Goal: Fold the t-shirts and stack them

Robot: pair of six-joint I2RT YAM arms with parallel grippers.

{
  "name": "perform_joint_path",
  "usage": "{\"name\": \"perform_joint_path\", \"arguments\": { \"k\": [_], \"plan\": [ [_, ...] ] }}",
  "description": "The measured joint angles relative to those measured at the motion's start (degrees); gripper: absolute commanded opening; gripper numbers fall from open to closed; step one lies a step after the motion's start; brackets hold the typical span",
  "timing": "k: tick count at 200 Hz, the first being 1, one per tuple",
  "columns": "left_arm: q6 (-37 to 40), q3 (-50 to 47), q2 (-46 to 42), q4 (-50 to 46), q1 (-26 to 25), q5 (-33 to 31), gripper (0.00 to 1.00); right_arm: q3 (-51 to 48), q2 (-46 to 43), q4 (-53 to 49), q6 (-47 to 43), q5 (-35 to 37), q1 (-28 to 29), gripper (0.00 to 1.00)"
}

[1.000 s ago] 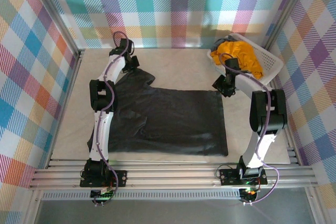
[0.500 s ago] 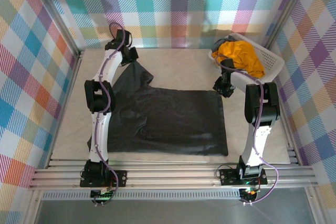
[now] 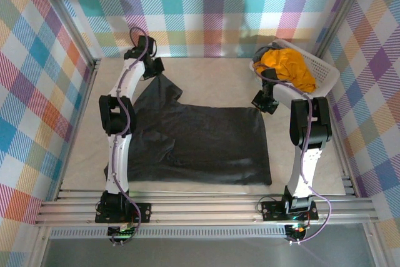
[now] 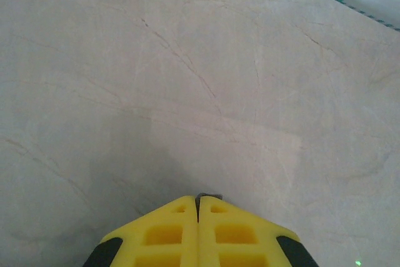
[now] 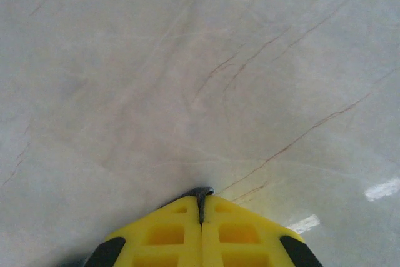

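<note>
Left wrist, clamped t-shirt [image 4: 209,196] mostly hidden

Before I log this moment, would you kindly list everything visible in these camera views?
charcoal t-shirt: one, dark grey, spread flat mid-table, its far left corner lifted.
mustard t-shirt: one, orange-yellow, bunched in the basket.
basket: one, white lattice, far right corner.
table cover: one, cream, under everything.
walls: plaid, multicoloured, around the table.
frame rails: silver, near edge.
left gripper: one, yellow fingers, shut on the shirt's lifted far left corner.
right gripper: one, yellow fingers, shut on the shirt's far right corner.
</note>
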Motion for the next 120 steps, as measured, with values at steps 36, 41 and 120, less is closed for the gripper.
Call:
{"name": "perform_joint_path", "arguments": {
  "k": [36, 41, 120],
  "plan": [
    [0.52, -16.48, -13.88, 1.29, 0.00, -0.02, 0.00, -0.61, -3.82, 0.52, -4.70, -0.02, 1.88, 0.00],
    [0.52, -19.28, -16.48, 1.60, 0.00, -0.02, 0.00, -0.72, -4.72, 0.72, -5.42, -0.04, 2.03, 0.00],
    [-1.31, -60.74, -57.55, 5.90, 1.40, -3.61, 0.00, -13.14, -19.15, 1.38, -9.05, -1.70, 1.90, 0.00]
  ]
}}
